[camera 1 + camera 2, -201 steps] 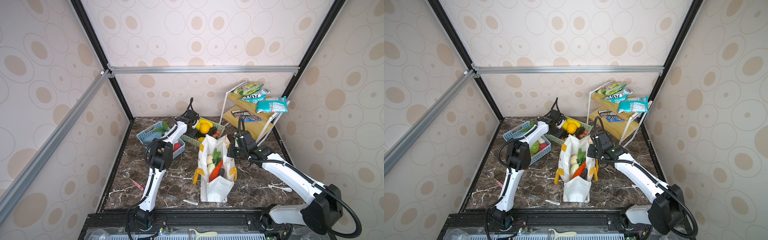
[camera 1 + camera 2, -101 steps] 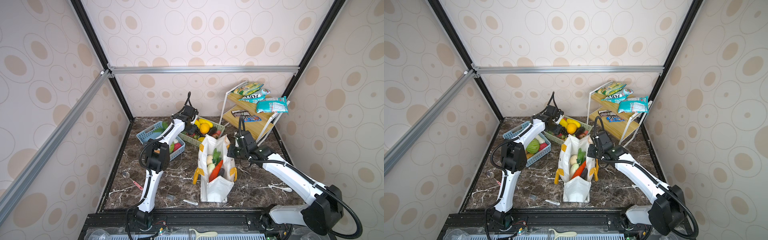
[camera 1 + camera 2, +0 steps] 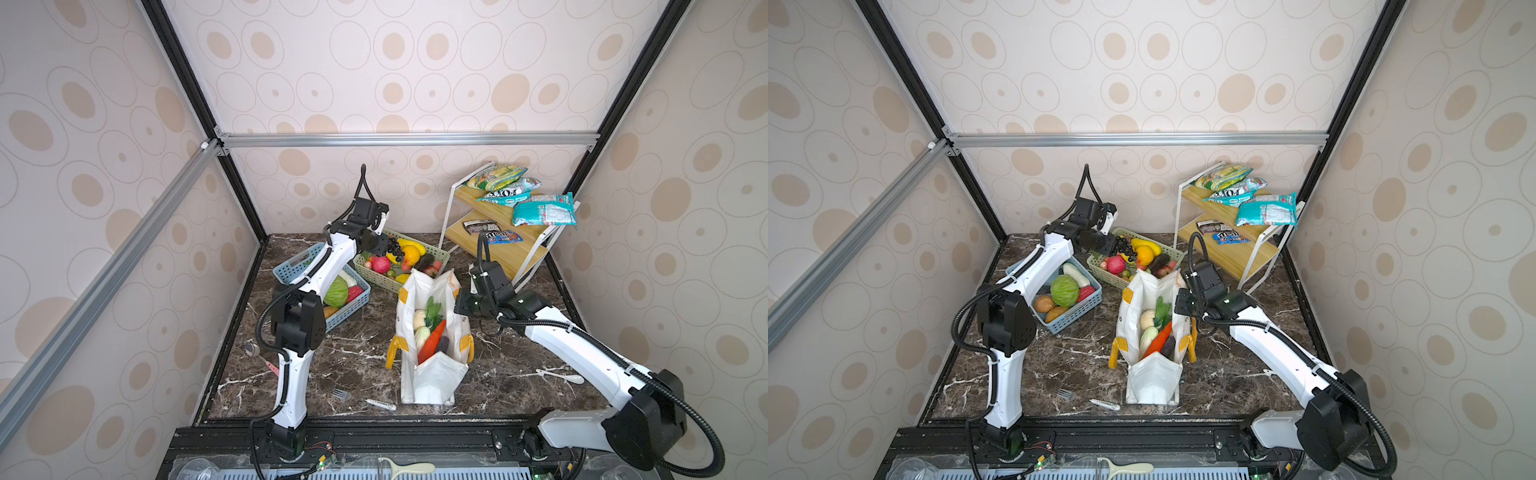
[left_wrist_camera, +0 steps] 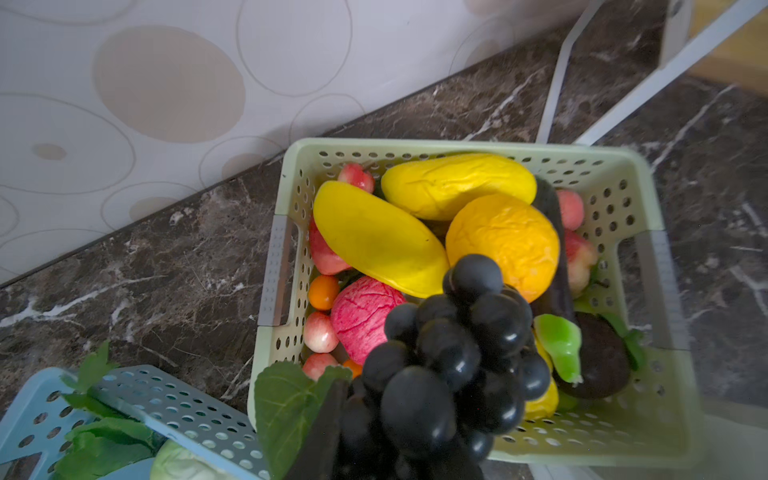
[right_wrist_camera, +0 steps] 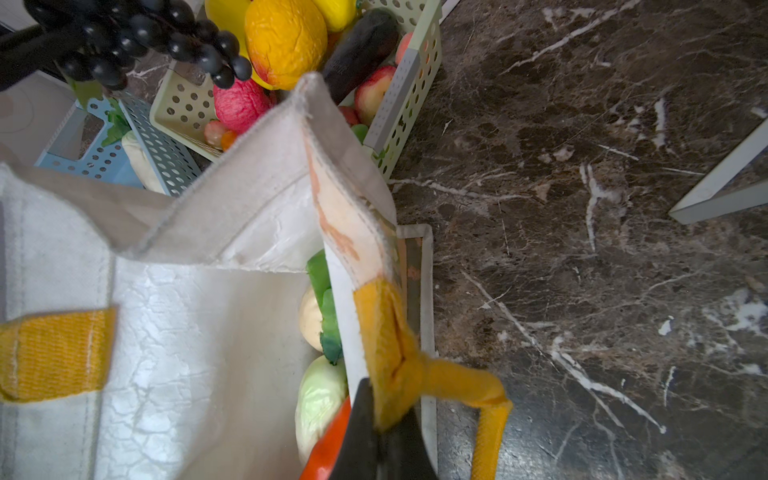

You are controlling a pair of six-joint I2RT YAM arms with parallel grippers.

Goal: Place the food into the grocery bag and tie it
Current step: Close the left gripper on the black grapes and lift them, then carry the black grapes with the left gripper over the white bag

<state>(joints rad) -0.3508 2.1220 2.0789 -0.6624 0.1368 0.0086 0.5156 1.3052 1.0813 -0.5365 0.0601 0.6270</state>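
Observation:
The grocery bag [image 3: 428, 376] [image 3: 1152, 384] stands open in mid-table, white with yellow handles. Inside lie food pieces: a beige ball [image 3: 419, 319], a green leaf [image 3: 433, 309], a pale cabbage [image 5: 320, 395] and a red-orange carrot [image 3: 432, 344]. My right gripper [image 5: 380, 440] [image 3: 461, 309] is shut on the bag's yellow handle [image 5: 390, 353] at its right rim. My left gripper [image 4: 395, 436] [image 3: 388, 247] is shut on a bunch of black grapes [image 4: 449, 345] [image 3: 1125, 247], which hangs over the green basket [image 4: 415, 145].
The green basket [image 3: 441, 257] holds yellow, orange and red fruit. A blue basket [image 3: 1075, 320] at the left holds a green cabbage and other vegetables. A wooden rack [image 3: 515, 249] with snack packets stands at the back right. A pen [image 3: 380, 404] and a spoon [image 3: 559, 376] lie on the marble.
My left gripper has tightened on the grape bunch over the green basket, and that arm's elbow has swung left and nearer. The right arm and the bag have not moved.

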